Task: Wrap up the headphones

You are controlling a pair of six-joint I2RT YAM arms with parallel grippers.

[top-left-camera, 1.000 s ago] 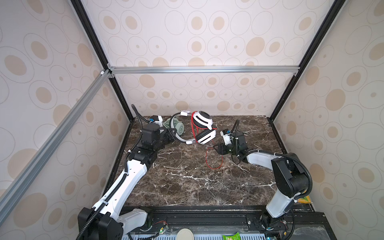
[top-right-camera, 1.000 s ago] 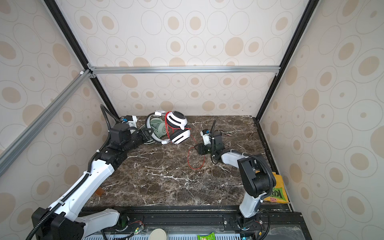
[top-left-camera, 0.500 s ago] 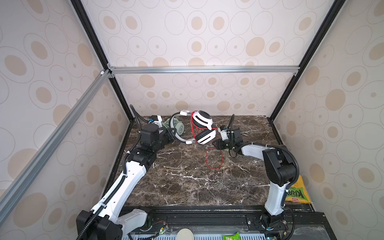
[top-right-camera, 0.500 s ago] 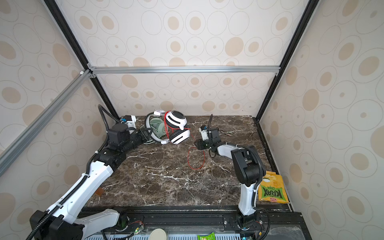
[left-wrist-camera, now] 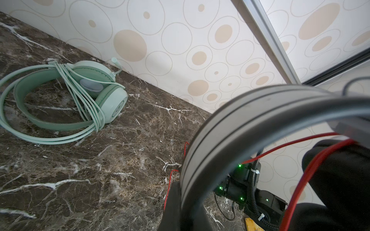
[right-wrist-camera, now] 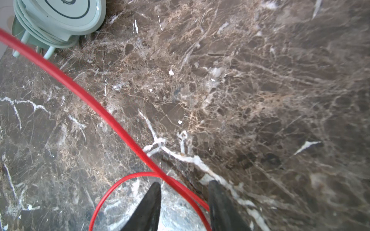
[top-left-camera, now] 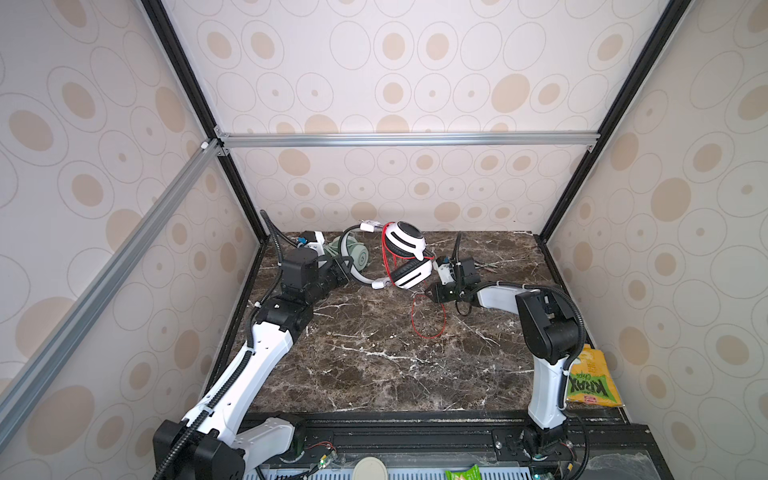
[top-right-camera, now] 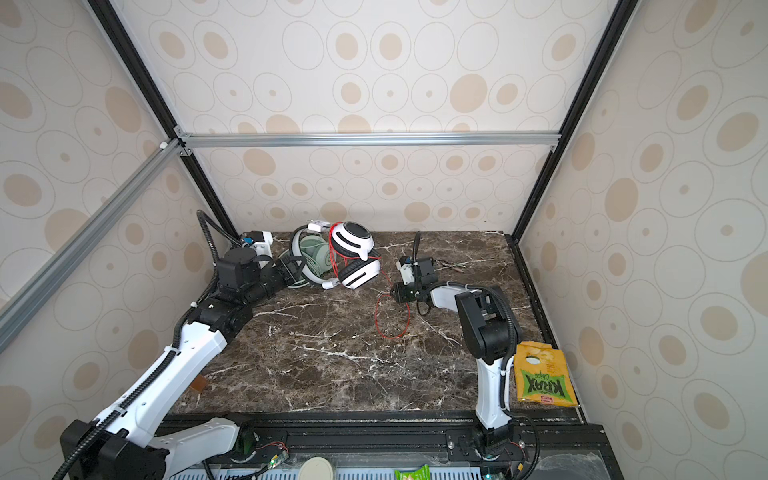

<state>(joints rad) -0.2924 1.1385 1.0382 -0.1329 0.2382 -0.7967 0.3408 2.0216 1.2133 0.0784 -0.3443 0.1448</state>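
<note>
Progress about half: green headset (left-wrist-camera: 66,96) lies wrapped by the back wall. Our left gripper (top-left-camera: 344,268) clamps the white headset (top-left-camera: 405,257) by its band, raised; its red cable (top-left-camera: 428,320) loops loose on the table (top-left-camera: 374,365), passing between half-open fingers of our right gripper (right-wrist-camera: 185,183).

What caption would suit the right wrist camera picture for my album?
Open right gripper straddling the red cable over the marble table, mint-green headset beyond.

The front and middle of the dark marble worktop (top-left-camera: 365,374) are open for passage. At back left, a mint-green headset (top-left-camera: 353,255) and a white-and-black headset (top-left-camera: 405,241) crowd together. A thin red cable (right-wrist-camera: 112,118) loops mid-worktop. A yellow chip bag (top-left-camera: 590,382) lies at the right edge.
</note>
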